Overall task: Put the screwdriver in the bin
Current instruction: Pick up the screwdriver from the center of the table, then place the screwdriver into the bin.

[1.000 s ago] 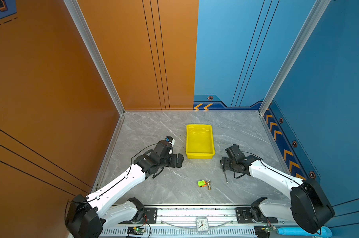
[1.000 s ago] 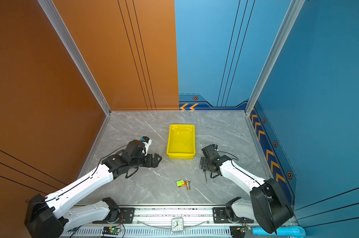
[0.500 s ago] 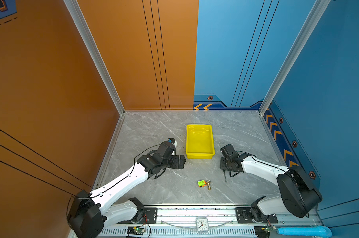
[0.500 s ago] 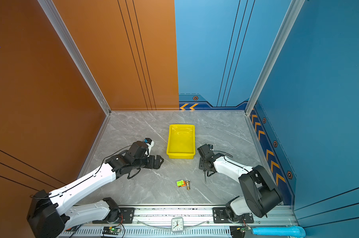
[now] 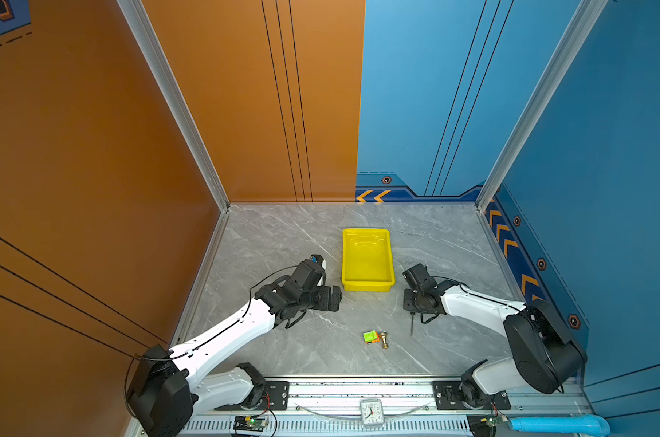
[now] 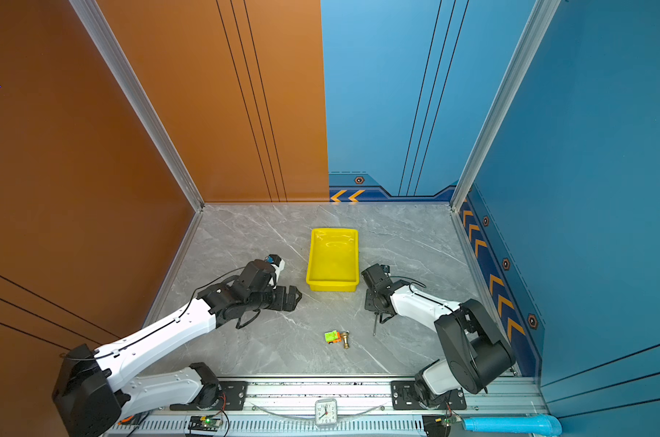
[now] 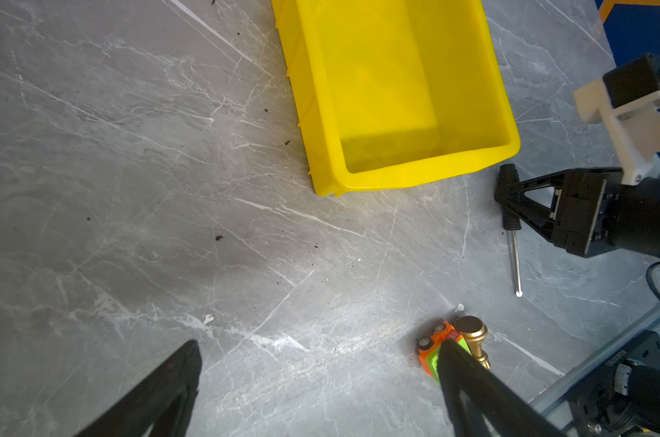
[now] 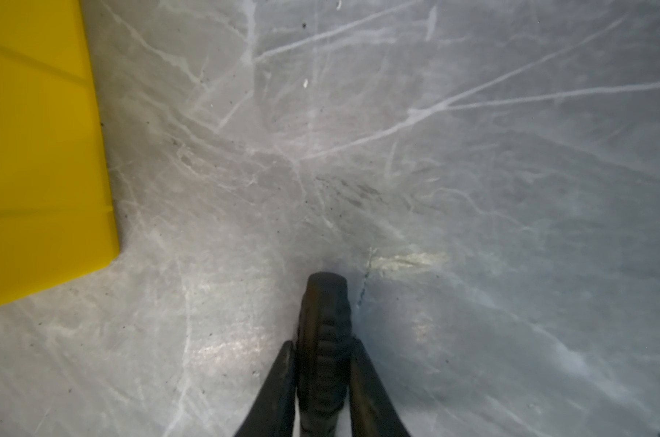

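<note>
Where the grey marble tabletop (image 5: 283,246) meets the shallow bright yellow plastic bin (image 5: 367,284), the slim screwdriver (image 7: 515,261), with a black ribbed handle and a thin silver shaft, lies outside near its corner. The right gripper (image 8: 322,342) clamps the handle, and the left gripper (image 7: 319,343) is spread wide.

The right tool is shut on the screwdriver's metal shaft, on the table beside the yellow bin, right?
Not the shaft: the right tool grips the screwdriver by its black ribbed handle, as the right wrist view shows. The rest is correct.
</note>
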`<state>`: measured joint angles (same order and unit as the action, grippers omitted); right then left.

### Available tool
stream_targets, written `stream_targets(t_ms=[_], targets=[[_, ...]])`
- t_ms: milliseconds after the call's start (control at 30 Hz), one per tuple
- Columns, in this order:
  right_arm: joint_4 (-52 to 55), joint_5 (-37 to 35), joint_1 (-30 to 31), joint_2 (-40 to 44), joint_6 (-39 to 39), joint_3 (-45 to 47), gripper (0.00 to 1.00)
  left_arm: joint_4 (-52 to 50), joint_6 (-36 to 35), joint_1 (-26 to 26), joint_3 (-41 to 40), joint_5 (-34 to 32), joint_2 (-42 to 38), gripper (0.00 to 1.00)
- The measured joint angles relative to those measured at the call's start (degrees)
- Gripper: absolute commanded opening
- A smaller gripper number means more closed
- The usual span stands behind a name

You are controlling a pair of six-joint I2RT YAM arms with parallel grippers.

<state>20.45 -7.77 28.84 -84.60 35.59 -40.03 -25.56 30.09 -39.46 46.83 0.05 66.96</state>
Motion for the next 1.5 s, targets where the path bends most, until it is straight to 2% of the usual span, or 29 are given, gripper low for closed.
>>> stream_targets(t_ms=[367,733,1000,1233,1500], targets=[[0.26,-1.01,-0.02,0.72,0.00,0.02,0.07,0.00,-0.02,-0.85,-0.02,-0.48,0.07,0.98],[5.57,-3.10,0.11,15.28,-0.20,-0.22,0.01,0.24,-0.26,-1.16,-0.87,-1.53,-0.04,0.98],[11.91,-4.81,1.97,19.69,-0.55,-5.68,0.00,0.70,-0.68,-0.52,-1.79,-1.53,-0.52,0.98],[14.40,-5.99,3.67,16.57,-1.55,-17.18,0.00,1.14,-1.57,0.39,-1.92,-1.51,-1.31,0.98],[14.43,-5.68,4.81,1.73,-3.02,-33.27,0.00,1.77,-1.81,0.83,-2.01,-1.53,-2.21,0.98]])
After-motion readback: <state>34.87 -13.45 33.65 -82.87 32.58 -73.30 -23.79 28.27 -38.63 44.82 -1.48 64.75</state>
